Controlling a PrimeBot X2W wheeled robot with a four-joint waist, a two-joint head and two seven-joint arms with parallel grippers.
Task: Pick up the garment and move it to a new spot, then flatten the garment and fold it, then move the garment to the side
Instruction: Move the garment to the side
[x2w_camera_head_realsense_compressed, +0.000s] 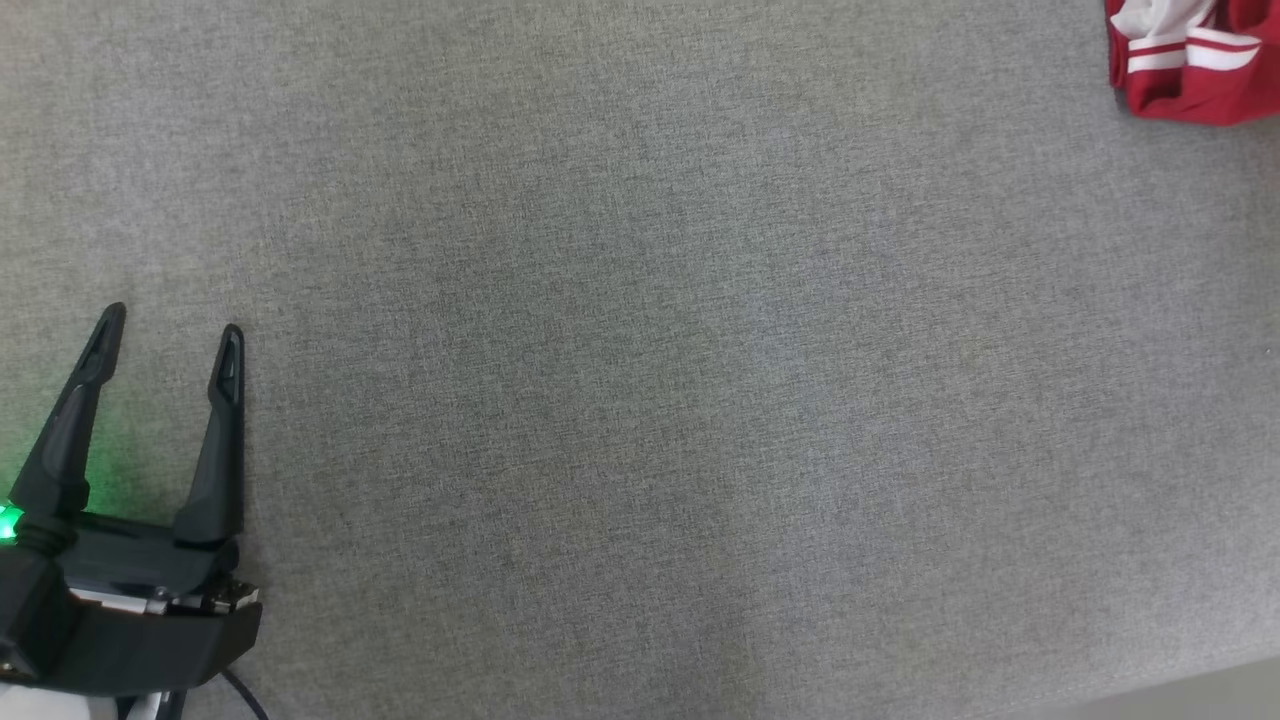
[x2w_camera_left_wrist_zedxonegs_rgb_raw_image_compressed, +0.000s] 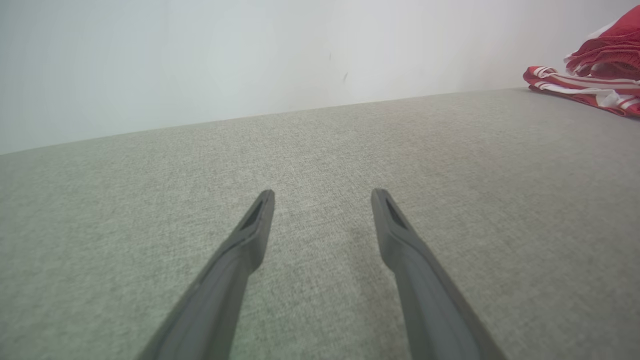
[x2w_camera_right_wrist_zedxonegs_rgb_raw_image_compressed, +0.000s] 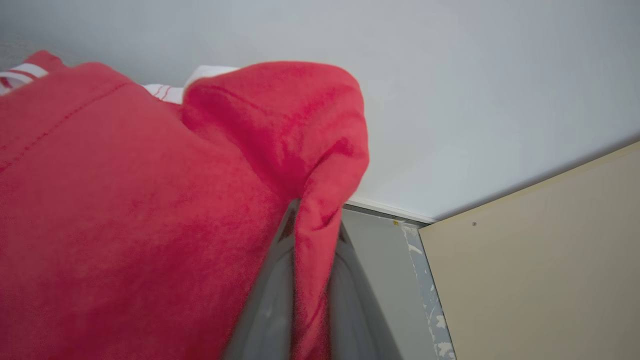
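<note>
The garment (x2w_camera_head_realsense_compressed: 1190, 60) is red with white stripes, bunched at the far right top corner of the head view. It also lies at the right edge of the left wrist view, garment (x2w_camera_left_wrist_zedxonegs_rgb_raw_image_compressed: 590, 75). In the right wrist view a fold of the garment (x2w_camera_right_wrist_zedxonegs_rgb_raw_image_compressed: 150, 225) is pinched between my right gripper (x2w_camera_right_wrist_zedxonegs_rgb_raw_image_compressed: 315, 220), whose dark fingers are shut on the cloth. My left gripper (x2w_camera_head_realsense_compressed: 175, 325) stands open at the lower left, far from the garment, with nothing between its fingers. Seen from its own wrist, the left gripper (x2w_camera_left_wrist_zedxonegs_rgb_raw_image_compressed: 322, 192) points along bare cloth surface.
A grey fabric surface (x2w_camera_head_realsense_compressed: 640, 400) spreads under everything. A pale wall (x2w_camera_left_wrist_zedxonegs_rgb_raw_image_compressed: 250, 60) rises behind its far edge. In the right wrist view a white wall (x2w_camera_right_wrist_zedxonegs_rgb_raw_image_compressed: 475, 100) meets a beige panel (x2w_camera_right_wrist_zedxonegs_rgb_raw_image_compressed: 540, 260).
</note>
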